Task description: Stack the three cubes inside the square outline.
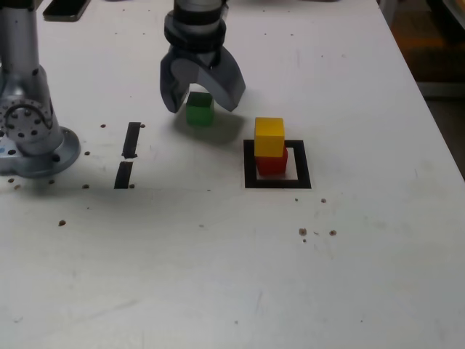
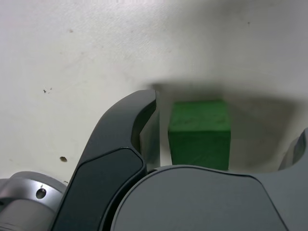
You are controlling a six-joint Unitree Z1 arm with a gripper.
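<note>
Green is the colour left to deal with: the green cube (image 1: pixel 199 107) sits alone on the white table (image 1: pixel 218 276), toward its far edge and well apart from the square outline (image 1: pixel 277 165). You have the gripper (image 1: pixel 201 100) hanging directly over it with the jaws spread wide, one finger on either side of the block and nothing held. In the wrist view the green cube (image 2: pixel 199 133) lies between the dark fingers (image 2: pixel 130 130), apart from the near one by a narrow gap, so it looks untouched as yet.

Inside the outline the red cube (image 1: pixel 273 162) rests on the white centre, and the yellow cube (image 1: pixel 269 136) stands on top of it, shifted a little to the left, so the pair is not quite square. That leaves two of three stacked, by my reading, and the top face of the yellow block is where the green one must go.

Your open jaws straddle the block for a side pinch, which keeps its underside free to set down. Two short black tape strips (image 1: pixel 128 155) lie nearer the arm's base (image 1: pixel 33 138); they play no part.
</note>
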